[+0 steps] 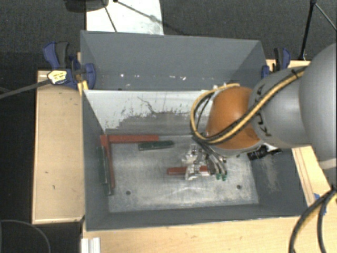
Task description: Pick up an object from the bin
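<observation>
We have the gripper (200, 170) down low on the floor of the grey bin (168, 57), right of centre, under the arm's orange wrist cover (231, 117), and we cannot tell whether it is released or clenched. It sits at the right end of a short reddish-brown bar (175, 171), touching it or just beside it, we cannot say which. Out to the left, a dark green stick (155, 146) lies just below a long reddish-brown bar (130, 138), and a dark strip (108, 170) runs along the left wall.
</observation>
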Controlling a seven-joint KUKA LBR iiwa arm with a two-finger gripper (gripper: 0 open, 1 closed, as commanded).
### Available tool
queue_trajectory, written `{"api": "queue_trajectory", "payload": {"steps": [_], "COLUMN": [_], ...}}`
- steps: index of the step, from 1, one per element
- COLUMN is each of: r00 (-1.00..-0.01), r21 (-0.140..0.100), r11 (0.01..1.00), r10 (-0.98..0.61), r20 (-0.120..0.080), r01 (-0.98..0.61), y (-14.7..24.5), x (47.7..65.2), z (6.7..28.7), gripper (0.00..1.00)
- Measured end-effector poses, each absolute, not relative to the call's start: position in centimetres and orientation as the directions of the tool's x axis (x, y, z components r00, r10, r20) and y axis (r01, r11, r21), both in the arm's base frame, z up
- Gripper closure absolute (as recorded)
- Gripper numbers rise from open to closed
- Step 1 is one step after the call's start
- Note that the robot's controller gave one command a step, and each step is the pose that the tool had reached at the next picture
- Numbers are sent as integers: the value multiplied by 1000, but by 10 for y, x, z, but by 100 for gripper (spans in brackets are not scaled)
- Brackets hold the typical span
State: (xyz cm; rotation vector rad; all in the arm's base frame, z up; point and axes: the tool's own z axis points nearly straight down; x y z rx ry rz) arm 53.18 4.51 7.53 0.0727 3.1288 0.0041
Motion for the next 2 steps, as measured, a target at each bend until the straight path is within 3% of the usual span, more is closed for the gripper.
{"api": "queue_trajectory", "payload": {"steps": [1,2], "r00": [-999,-1000], "r21": [3,2], "r11": [999,1000], "r10": [48,31], "r20": [-12,-6], "r01": [48,31], "y": [45,68], "x": [532,544], "z": [75,231], "gripper": [100,100]}}
